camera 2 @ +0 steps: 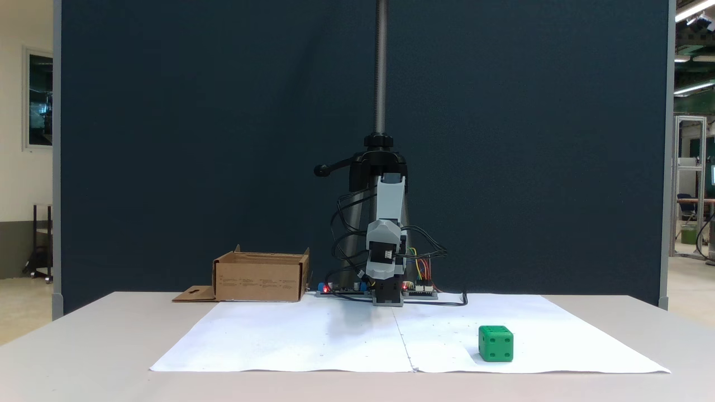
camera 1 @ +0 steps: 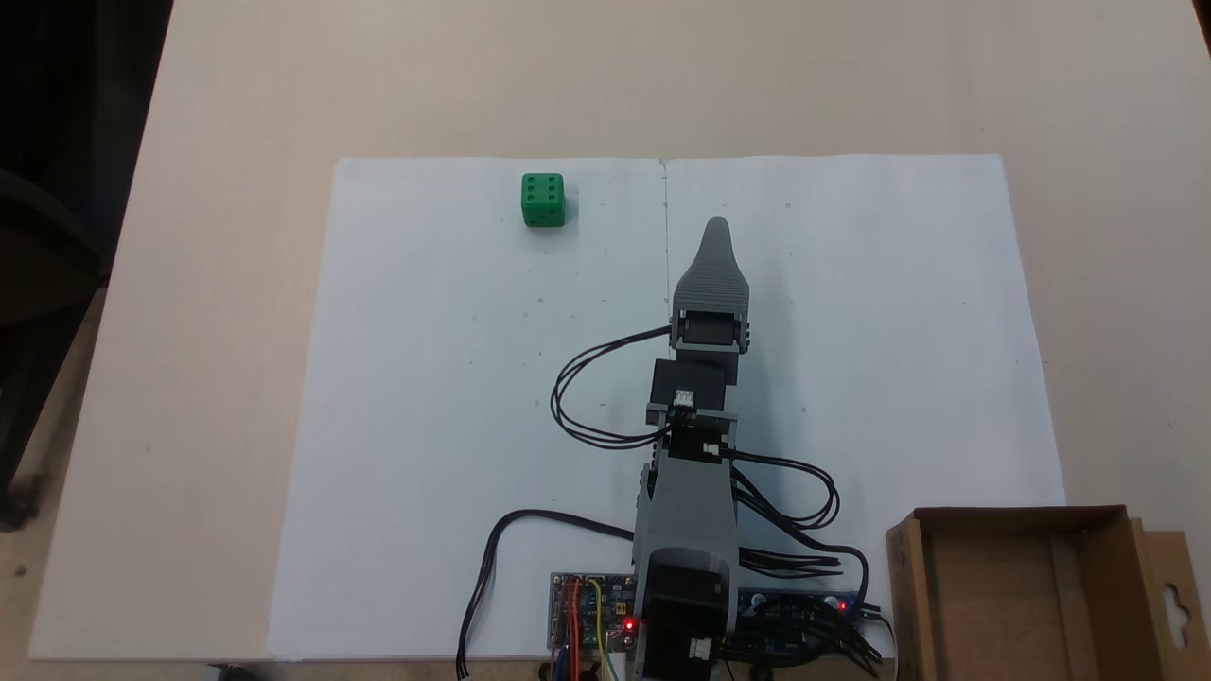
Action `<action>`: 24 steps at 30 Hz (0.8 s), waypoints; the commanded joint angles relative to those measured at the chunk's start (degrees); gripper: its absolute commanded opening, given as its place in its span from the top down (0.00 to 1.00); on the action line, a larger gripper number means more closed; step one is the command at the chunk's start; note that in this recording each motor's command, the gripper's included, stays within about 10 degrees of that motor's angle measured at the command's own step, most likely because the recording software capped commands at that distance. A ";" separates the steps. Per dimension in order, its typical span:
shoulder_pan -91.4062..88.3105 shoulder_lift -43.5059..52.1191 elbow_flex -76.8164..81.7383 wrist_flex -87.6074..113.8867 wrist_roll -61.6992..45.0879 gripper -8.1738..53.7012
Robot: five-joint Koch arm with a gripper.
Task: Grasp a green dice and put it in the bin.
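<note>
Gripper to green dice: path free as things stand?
Probably yes. The green dice sits alone on the white paper, up and left of the gripper from above, nothing between; the bin is well aside.

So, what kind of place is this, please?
Probably a lab or workshop hall, not a home. A dark partition stands behind the table, metal frames and ceiling strip lights show beyond it, and the arm has bare circuit boards at its base.

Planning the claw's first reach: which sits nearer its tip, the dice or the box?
The green dice, up-left of the claw in the top-down fixed view; the cardboard box sits beside the arm's base.
</note>
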 commanded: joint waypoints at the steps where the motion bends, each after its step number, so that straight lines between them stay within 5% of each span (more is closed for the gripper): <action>1: -5.89 6.15 3.69 2.02 1.67 0.17; 24: -9.05 6.15 -3.96 6.33 1.67 0.20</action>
